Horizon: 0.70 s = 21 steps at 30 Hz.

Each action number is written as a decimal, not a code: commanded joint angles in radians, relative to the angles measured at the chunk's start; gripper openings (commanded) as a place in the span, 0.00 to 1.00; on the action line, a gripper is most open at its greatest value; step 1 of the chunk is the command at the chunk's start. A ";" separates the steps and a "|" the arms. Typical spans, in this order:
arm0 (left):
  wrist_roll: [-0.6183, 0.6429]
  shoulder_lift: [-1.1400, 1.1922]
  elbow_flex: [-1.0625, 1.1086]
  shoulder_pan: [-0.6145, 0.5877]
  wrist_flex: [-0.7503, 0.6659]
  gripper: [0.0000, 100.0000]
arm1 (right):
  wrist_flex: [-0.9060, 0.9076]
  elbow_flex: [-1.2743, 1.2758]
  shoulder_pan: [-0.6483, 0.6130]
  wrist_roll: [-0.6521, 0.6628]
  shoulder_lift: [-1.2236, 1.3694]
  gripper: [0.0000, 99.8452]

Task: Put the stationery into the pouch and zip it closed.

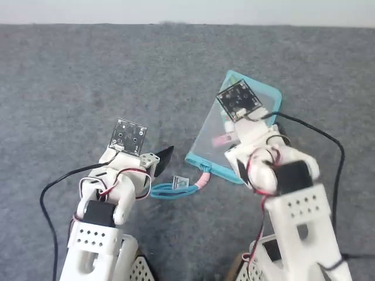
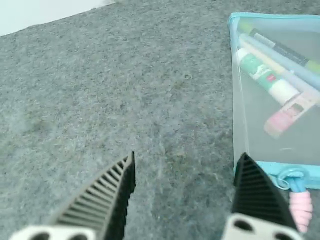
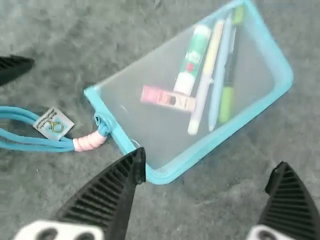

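Since the stationery (image 3: 192, 60) already lies inside the pouch (image 3: 150, 135), what matters is the strap (image 1: 173, 188) end. The pouch's long axis runs from near-left to far-right, and that end points at the nearer left gripper (image 2: 188, 156), jaws apart just left of it. The right gripper (image 3: 211, 157), also spread, hovers over the pouch on the surface (image 1: 88, 76).

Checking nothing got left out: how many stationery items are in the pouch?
5, inside the pouch: a glue stick, a pink piece crosswise at its end, a yellow pen, a blue pen and a green pen alongside. None seems hidden.
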 commanded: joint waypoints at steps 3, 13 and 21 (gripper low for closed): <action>0.000 -0.023 -0.021 -0.005 -0.029 0.30 | -0.027 0.012 0.018 -0.005 -0.171 0.36; 0.000 -0.023 -0.016 -0.005 -0.028 0.30 | -0.193 0.331 0.179 -0.005 -0.390 0.36; 0.000 -0.181 0.036 -0.005 -0.026 0.30 | -0.193 0.476 0.303 -0.005 -0.533 0.36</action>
